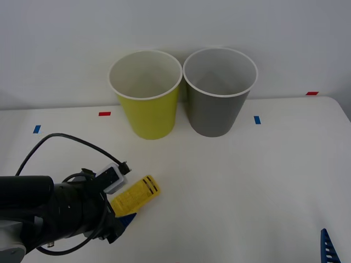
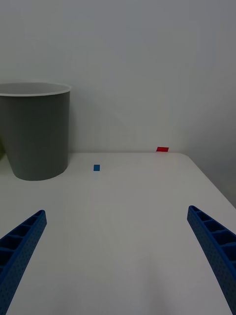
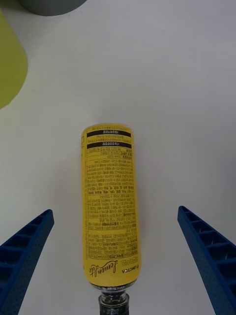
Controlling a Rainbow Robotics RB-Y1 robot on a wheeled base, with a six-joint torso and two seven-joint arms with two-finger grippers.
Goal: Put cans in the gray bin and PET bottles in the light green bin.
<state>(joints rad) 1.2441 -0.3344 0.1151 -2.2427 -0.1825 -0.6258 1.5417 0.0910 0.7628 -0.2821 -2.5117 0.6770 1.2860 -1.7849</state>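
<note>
A slim PET bottle [image 1: 136, 194] with a yellow label lies on its side on the white table, near the front left. In the left wrist view the bottle [image 3: 109, 206] lies lengthwise between my two blue fingers, its dark cap toward the wrist. My left gripper [image 3: 115, 256] hangs open just above it, fingers [image 3: 24, 251] wide on either side and not touching. The light green bin [image 1: 147, 96] and the gray bin [image 1: 218, 93] stand upright side by side at the back of the table. My right gripper [image 2: 115, 256] is open and empty at the front right, one fingertip [image 1: 328, 247] showing.
Small red tape marks [image 1: 104, 114] and blue tape marks [image 1: 256, 119] lie on the table near the bins. A black cable [image 1: 66, 141] loops over the left arm. The table's right edge [image 1: 343, 112] runs close behind the right gripper's side.
</note>
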